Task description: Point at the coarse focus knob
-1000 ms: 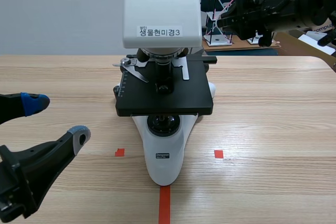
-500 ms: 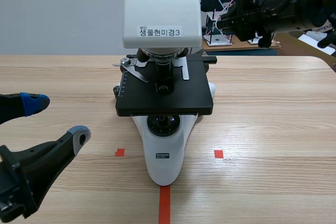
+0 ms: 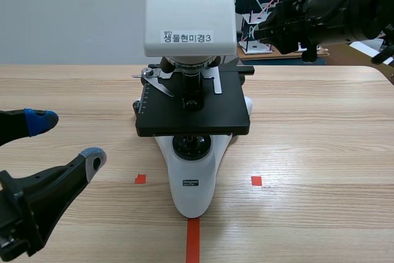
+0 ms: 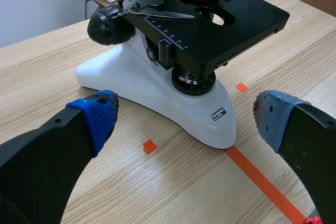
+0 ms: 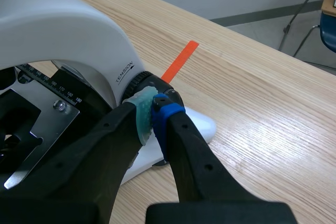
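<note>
- The wooden table (image 3: pixel 320 140) ran away toward a grey wall, with a microscope standing at its middle.
- The microscope (image 3: pixel 191 10) was white, its broad head facing the robot and its rounded foot pointing at the near edge.
- The right arm (image 3: pixel 335 7) came in high from the far right, raised above the table and aimed at the microscope's right side, behind the head.
- The left gripper (image 3: pixel 66 138) hung low at the near left, well apart from the microscope. Its fingers were spread wide, one with a blue pad and one with a grey pad, and nothing was between them.
- The black stage (image 3: pixel 203 112) sat level under the head, with metal clips on top.
- The right gripper (image 5: pixel 154 115) had its fingers closed together on nothing, green pad against blue pad. The joined tips pointed at the knob on the microscope's right flank.
- The coarse focus knob (image 5: pixel 140 81) was a black ribbed wheel low on the white arm, just behind the stage. The right gripper's closed tips pointed at it without touching it.
- An orange-red tape strip (image 3: pixel 192 238) lay on the table just in front of the foot.
</note>
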Robot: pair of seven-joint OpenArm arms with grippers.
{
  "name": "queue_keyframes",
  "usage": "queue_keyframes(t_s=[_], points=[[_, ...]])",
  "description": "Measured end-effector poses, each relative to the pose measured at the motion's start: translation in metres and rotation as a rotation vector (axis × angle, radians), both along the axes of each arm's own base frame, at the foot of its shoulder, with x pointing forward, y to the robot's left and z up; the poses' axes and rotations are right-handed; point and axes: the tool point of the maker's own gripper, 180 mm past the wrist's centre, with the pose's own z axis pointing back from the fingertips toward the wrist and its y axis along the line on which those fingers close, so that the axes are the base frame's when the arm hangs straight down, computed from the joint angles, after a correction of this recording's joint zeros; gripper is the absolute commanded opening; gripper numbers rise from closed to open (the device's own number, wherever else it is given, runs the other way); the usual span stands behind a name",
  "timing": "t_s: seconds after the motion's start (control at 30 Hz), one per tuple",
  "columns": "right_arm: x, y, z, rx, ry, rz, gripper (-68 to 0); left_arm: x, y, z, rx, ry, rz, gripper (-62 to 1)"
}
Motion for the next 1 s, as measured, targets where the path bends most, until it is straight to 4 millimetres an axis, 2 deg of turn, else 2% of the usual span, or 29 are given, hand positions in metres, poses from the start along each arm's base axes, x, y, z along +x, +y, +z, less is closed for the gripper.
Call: queue_keyframes(t_s=[1.0], points=[[-0.0019, 0.0032, 0.0009, -0.005, -0.012, 0.027, -67.7, 0.0, 0.0, 0.0, 0.0, 0.0, 0.0, -6.7]])
